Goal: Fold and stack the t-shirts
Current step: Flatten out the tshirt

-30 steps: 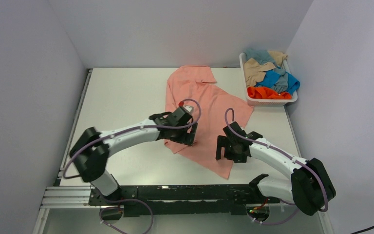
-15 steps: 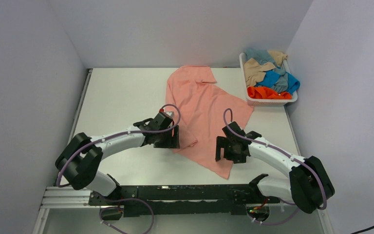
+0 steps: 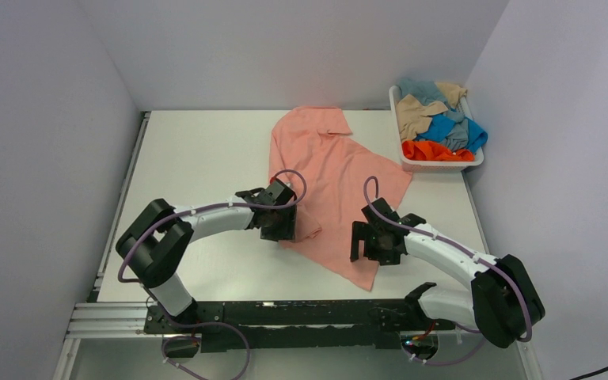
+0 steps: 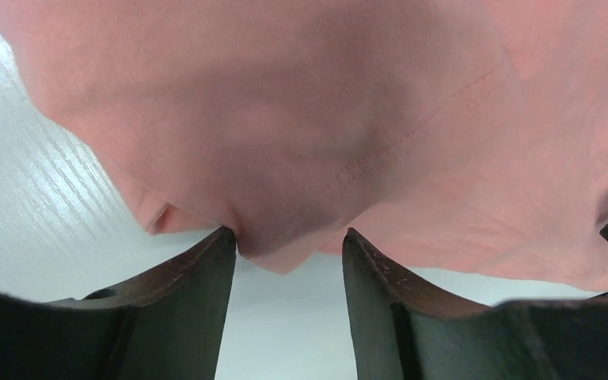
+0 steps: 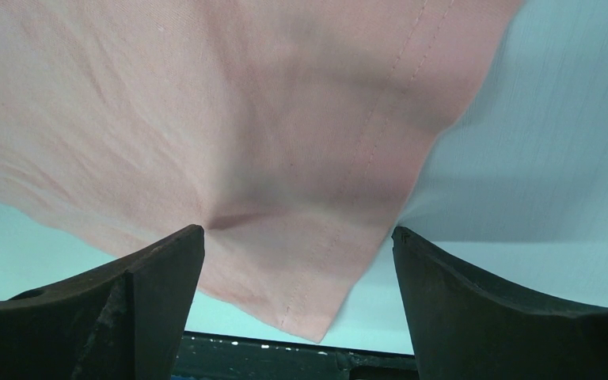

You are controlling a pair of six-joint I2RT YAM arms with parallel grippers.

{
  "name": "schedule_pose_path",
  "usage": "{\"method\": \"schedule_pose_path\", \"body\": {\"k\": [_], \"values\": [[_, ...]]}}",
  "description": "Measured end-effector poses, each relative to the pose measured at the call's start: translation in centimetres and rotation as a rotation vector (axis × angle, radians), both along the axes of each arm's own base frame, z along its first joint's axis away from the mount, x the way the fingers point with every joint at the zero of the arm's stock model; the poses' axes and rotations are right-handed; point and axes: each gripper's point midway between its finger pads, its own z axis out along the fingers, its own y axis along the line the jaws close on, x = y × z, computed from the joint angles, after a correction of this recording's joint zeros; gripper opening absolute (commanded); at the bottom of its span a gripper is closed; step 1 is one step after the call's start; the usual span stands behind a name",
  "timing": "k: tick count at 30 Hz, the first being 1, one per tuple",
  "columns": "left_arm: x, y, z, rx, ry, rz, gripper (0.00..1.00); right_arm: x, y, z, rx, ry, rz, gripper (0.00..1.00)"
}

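A salmon pink t-shirt [image 3: 332, 162] lies spread out, slanting across the table's middle. My left gripper [image 3: 283, 225] is low at the shirt's near-left edge. In the left wrist view my left gripper [image 4: 285, 235] is open with the jaws part way in, and a bulging corner of the pink cloth [image 4: 324, 103] sits between the fingertips. My right gripper [image 3: 372, 245] stands over the shirt's near corner. In the right wrist view my right gripper [image 5: 297, 229] is wide open and straddles the hemmed corner [image 5: 245, 119].
A white basket [image 3: 397, 119] at the back right holds more t-shirts [image 3: 439, 127] in tan, grey-blue, bright blue and orange. Walls close in the table on the left, back and right. A black rail runs along the near edge [image 3: 301, 313].
My left gripper has drawn back from above the shirt to its near-left edge, and its jaws have narrowed around a corner of cloth. The right arm has not moved.
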Motion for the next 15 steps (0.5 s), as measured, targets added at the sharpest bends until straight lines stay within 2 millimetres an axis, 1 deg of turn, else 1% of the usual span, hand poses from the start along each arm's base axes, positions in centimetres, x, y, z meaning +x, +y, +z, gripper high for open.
{"method": "schedule_pose_path", "body": {"k": [4,8,9,11,15], "values": [[-0.01,0.05,-0.25,0.039,0.005,-0.001,0.47,-0.01,-0.01,0.0,0.001,-0.002,-0.001,0.91],[0.27,-0.02,-0.43,0.072,0.01,0.001,0.3,-0.01,-0.01,0.01,0.004,-0.005,-0.002,0.91],[0.26,0.01,-0.45,0.078,0.009,0.002,0.28,0.0,-0.01,0.01,0.004,-0.006,-0.002,0.91],[0.1,0.29,-0.51,0.096,0.01,0.004,0.24,-0.01,-0.01,-0.01,0.003,-0.006,-0.003,0.9],[-0.09,0.91,-0.6,0.129,0.013,0.018,0.24,-0.02,-0.03,-0.02,0.003,-0.005,-0.004,0.9]]}}
